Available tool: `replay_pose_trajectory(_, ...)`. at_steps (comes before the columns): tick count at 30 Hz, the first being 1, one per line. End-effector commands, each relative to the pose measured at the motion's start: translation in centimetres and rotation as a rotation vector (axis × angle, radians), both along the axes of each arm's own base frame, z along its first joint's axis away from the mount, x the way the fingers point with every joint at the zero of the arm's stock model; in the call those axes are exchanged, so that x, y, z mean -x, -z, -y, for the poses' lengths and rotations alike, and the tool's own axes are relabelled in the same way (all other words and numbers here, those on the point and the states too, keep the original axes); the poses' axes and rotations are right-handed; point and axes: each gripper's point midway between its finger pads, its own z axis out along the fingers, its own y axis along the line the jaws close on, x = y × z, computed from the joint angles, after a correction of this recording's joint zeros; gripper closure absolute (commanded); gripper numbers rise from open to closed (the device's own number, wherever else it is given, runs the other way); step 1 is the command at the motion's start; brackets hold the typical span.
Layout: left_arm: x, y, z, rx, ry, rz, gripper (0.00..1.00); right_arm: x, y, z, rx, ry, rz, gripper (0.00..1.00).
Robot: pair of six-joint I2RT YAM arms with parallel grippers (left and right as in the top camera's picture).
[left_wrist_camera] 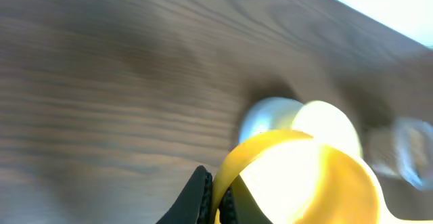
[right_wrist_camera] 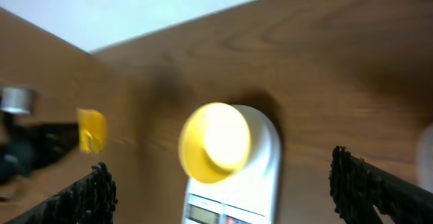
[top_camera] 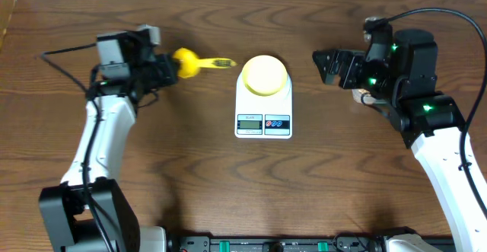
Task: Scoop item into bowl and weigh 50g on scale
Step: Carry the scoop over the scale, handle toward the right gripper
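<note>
Ahead of the spread jaws of the right gripper [top_camera: 319, 63], bare counter [top_camera: 303, 68] lies free up to the scale [top_camera: 263, 122], where the bowl [top_camera: 264, 74] on its platform blocks the way. Ahead of the closed jaws of the left gripper [top_camera: 166, 67], the clamped yellow scoop [top_camera: 199, 64] fills the room, its far end just short of the bowl.

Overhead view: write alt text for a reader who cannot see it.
A pale-yellow bowl sits on a white scale. The left gripper, shut, holds a yellow scoop beside it; the right gripper is open opposite.
</note>
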Motion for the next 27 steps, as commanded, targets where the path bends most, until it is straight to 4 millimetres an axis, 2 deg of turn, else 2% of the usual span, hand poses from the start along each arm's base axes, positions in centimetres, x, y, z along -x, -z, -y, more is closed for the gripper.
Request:
replay_pose_trajectory(1,0.9,-2.2,5.5,0.109,0.128,0.012,0.93,0.3,-2.0,-1.0,-0.153,0.018,-0.042,0.01)
replay_pose_trajectory(5,1.6,-2.8,9.7,0.141,0.199,0.017,0.93,0.1,-1.8,-0.7,-0.221,0.084,-0.103,0.01)
replay_pose_trajectory(9,2.6,-3.8,13.4,0.150,0.283,0.040,0.93,0.0,-1.4,-0.4,-0.208,0.103,-0.108,0.01)
replay_pose_trajectory(11,2.9,-4.4,14.8,0.153,0.317,0.059,0.93,0.1,-1.1,-0.8,-0.216,0.081,-0.126,0.01)
replay_pose_trajectory(13,2.9,-4.7,15.6,0.147,0.330,0.077,0.93,0.8,-1.0,-2.2,-0.231,-0.025,-0.133,0.04)
replay_pose_trajectory(17,2.5,-4.3,15.5,0.102,0.297,0.086,0.93,2.6,-1.1,-5.2,-0.251,-0.278,-0.109,0.10)
replay_pose_trajectory(22,2.3,-4.0,15.1,0.081,0.274,0.080,0.93,4.3,1.3,-6.4,-0.213,-0.370,-0.182,0.14)
replay_pose_trajectory(27,2.1,-3.0,14.0,0.030,0.223,0.052,0.93,5.7,1.8,-7.4,-0.183,-0.439,-0.185,0.11)
